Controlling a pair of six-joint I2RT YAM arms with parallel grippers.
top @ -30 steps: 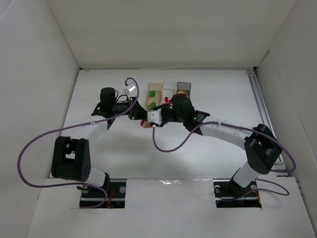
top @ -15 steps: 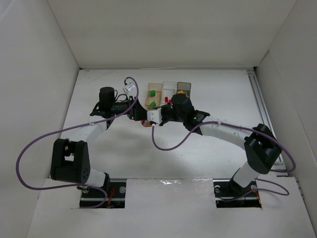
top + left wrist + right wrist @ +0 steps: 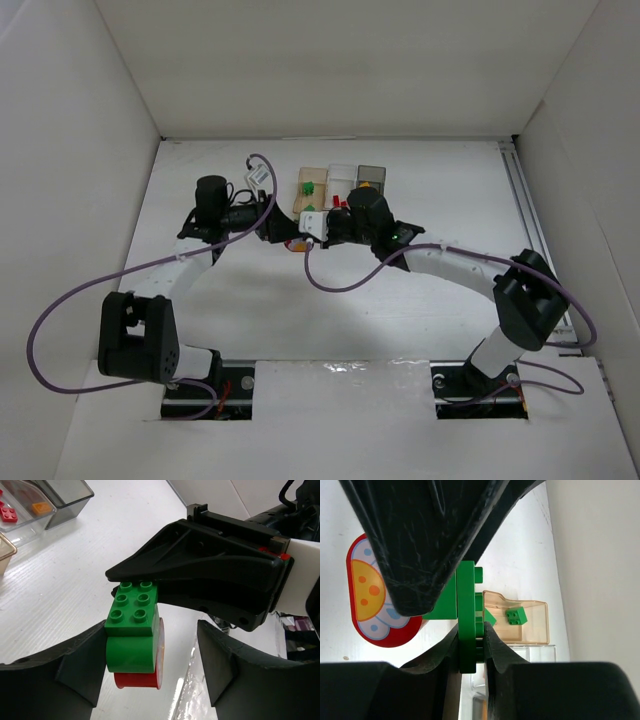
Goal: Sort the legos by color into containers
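My right gripper is shut on a green lego that is joined to a red round piece with a flower face. In the left wrist view the green lego sits on the red piece, held above the table between my left gripper's wide-open fingers and close to the left one. In the top view both grippers meet just in front of the amber container. The clear container and dark grey container stand to its right.
The amber container holds green bricks. The clear one holds a red brick and the grey one an orange piece. White walls enclose the table on three sides. Purple cables loop from both arms.
Both grippers have stayed in nearly the same place, with the green and red piece still between them. The left arm's elbow has moved back a little toward me.
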